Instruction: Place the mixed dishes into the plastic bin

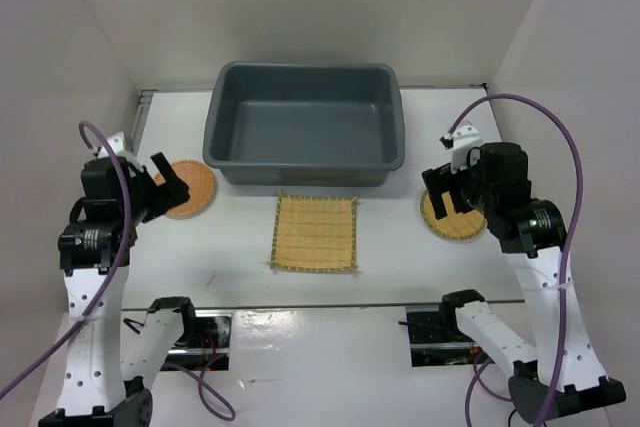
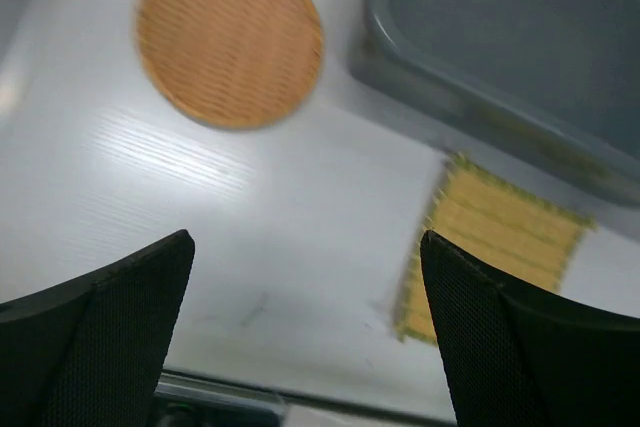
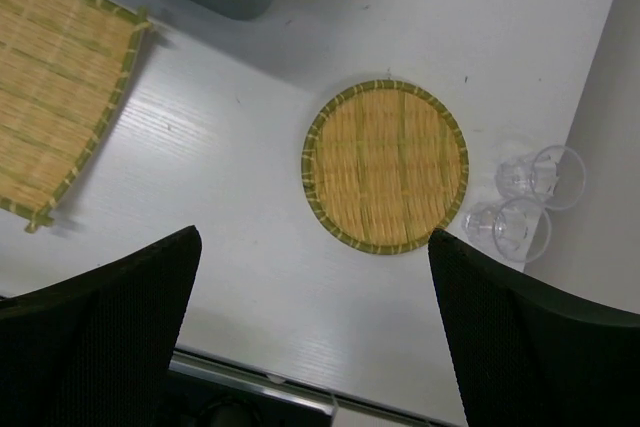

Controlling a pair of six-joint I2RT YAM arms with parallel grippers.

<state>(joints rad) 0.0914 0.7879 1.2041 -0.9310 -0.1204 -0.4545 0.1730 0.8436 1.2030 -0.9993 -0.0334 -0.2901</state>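
The bin [image 1: 304, 125] stands empty at the far middle of the table, and all dishes are lying outside it. The mat [image 1: 314, 232] lies flat just in front of the bin; it looks light and thin, and I think it will bend or roll along its slats, so a grip at one edge, across the slats, seems the safest. The orange disc [image 1: 190, 187] lies left of the bin and the pale disc [image 3: 385, 167] right of it. Both look light and quite stiff, but flat on the table, so one finger must get under the rim. Two small glasses [image 3: 525, 202] stand just beside the pale disc and could easily be knocked. The left gripper [image 2: 305, 242] and the right gripper [image 3: 312, 237] are both wide apart and hold nothing.
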